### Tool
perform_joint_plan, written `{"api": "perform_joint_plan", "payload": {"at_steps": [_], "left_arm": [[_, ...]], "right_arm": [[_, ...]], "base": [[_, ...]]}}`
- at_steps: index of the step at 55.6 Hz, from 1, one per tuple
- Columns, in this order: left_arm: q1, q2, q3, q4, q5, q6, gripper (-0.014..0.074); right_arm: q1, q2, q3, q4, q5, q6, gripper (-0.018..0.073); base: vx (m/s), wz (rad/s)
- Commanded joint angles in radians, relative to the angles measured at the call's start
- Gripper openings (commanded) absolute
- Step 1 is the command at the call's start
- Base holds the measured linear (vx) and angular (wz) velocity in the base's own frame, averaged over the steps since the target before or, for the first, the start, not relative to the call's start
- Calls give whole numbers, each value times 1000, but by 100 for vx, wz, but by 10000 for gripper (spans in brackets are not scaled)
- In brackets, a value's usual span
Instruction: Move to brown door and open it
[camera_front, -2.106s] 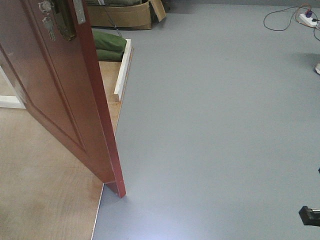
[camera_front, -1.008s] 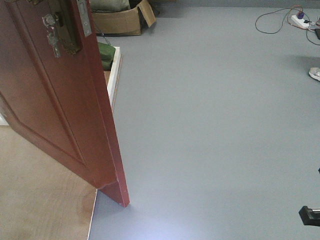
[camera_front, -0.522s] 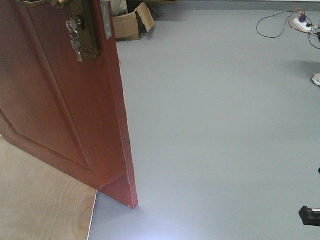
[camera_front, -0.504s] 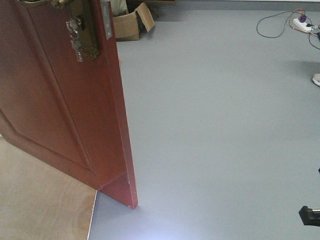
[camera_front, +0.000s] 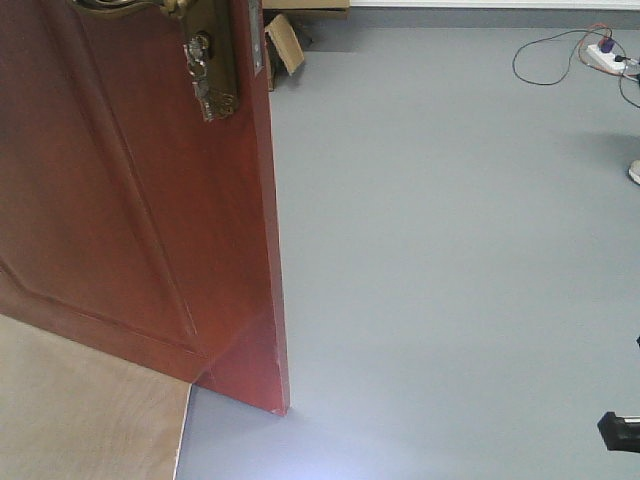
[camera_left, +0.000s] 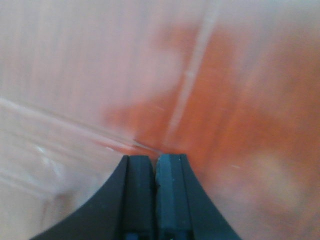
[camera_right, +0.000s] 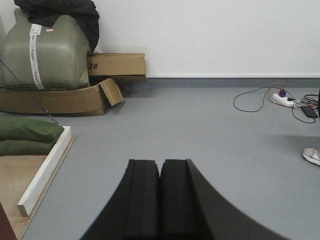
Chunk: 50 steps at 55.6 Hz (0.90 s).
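The tall glossy reddish-brown wooden door (camera_front: 130, 200) stood ajar along the left of the grey floor (camera_front: 450, 250). The left gripper (camera_left: 155, 170), jaws closed on nothing, faced its panel; pushing squarely seemed best. The right gripper (camera_right: 160, 172) was likewise closed. Cardboard boxes (camera_right: 75, 95) lay beyond, well apart.

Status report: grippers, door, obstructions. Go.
Left gripper shut, empty, close against brown door. Right gripper shut, empty. Door ajar. Grey floor beyond it.
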Motion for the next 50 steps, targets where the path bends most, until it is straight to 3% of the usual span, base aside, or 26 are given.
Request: {"api": "perform_joint_plan", "payload": {"at_steps": [1,50], "left_arm": [[-7,-33,-32,-6,-63,-9,-6],[-7,-33,-32,-6,-63,-9,-6]], "right_arm": [[1,-13,5,-3,-78,-5,0],[1,-13,5,-3,-78,-5,0]], "base": [[19,-4],[15,0]]}}
